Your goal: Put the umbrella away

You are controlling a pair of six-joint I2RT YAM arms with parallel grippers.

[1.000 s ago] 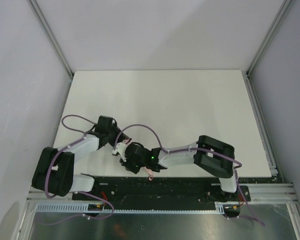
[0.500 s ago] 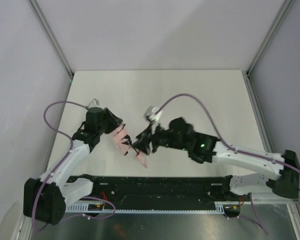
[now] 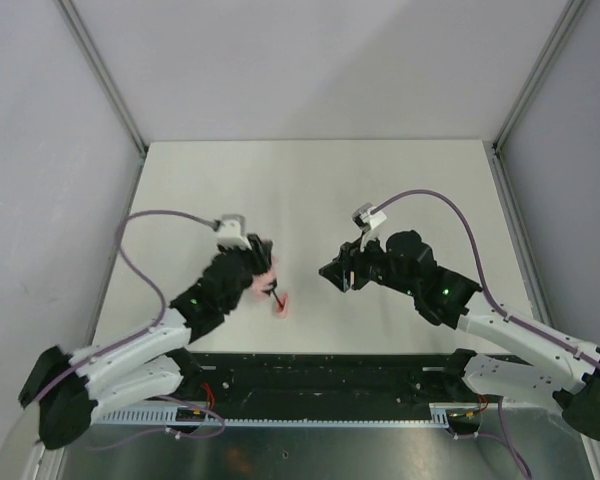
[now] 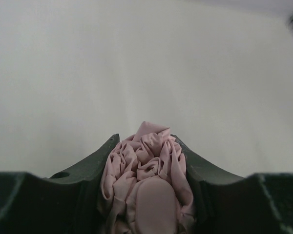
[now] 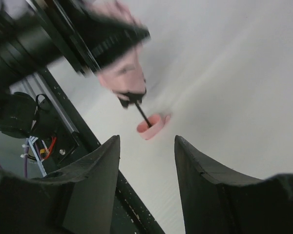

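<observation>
The umbrella (image 3: 264,281) is a bunch of pale pink fabric with a thin dark shaft (image 5: 141,113) running down to a small pink handle (image 3: 281,303), which hangs above the white table near its front edge. My left gripper (image 3: 257,264) is shut on the fabric, and the crumpled folds (image 4: 149,170) fill the space between its fingers (image 4: 93,163). My right gripper (image 3: 330,272) hovers a short way to the right of the handle (image 5: 151,126), open, with nothing between its fingers (image 5: 100,161). It touches neither the shaft nor the handle.
The white table (image 3: 310,190) stretches back to grey walls, with aluminium frame posts (image 3: 105,75) on both sides. A black mounting rail (image 3: 320,375) with cables runs along the near edge, close below the handle.
The right gripper has opened, let go of the umbrella's shaft end and drawn back to the right. The left gripper keeps its hold on the fabric and has moved up.
</observation>
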